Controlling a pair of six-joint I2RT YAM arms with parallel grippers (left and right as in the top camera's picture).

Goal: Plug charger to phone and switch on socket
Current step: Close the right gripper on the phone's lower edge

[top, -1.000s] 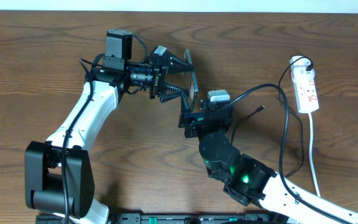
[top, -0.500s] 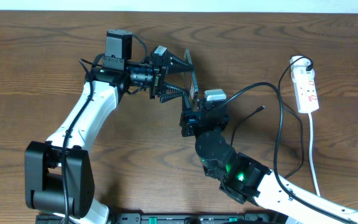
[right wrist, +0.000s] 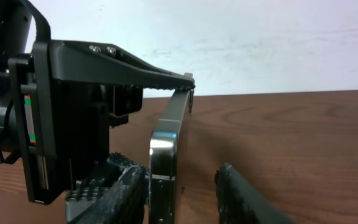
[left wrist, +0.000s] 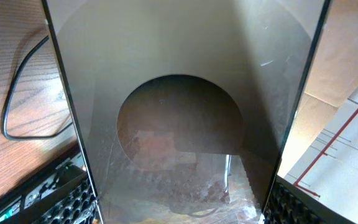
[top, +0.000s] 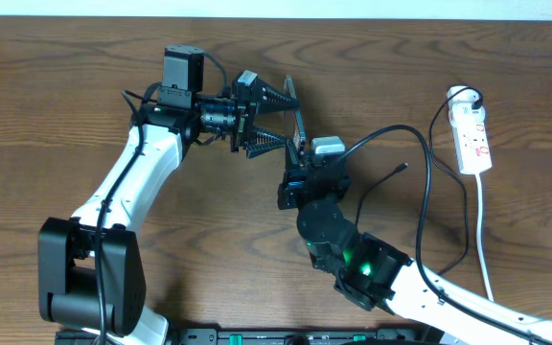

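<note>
My left gripper (top: 292,115) is shut on the phone (top: 298,129) and holds it upright on its long edge above the table. In the left wrist view the phone's glossy face (left wrist: 179,93) fills the space between both fingers (left wrist: 67,205). My right gripper (top: 298,165) straddles the phone's near end (right wrist: 166,143). Its left finger (right wrist: 126,193) touches the phone, while a gap remains at the other finger (right wrist: 241,196), so the right gripper (right wrist: 182,190) is open. The charger's plug tip (top: 403,169) lies loose on the table to the right. The white socket (top: 473,134) lies at the far right.
The socket's white lead (top: 484,240) runs toward the front edge. Black cables loop between the right arm and the socket (top: 431,192). Another cable loop (left wrist: 11,106) shows on the wood in the left wrist view. A pale wall stands behind the table (right wrist: 260,43).
My right gripper has stayed at the phone's near end, and its jaws have narrowed around it. The left gripper and phone have stayed still.
</note>
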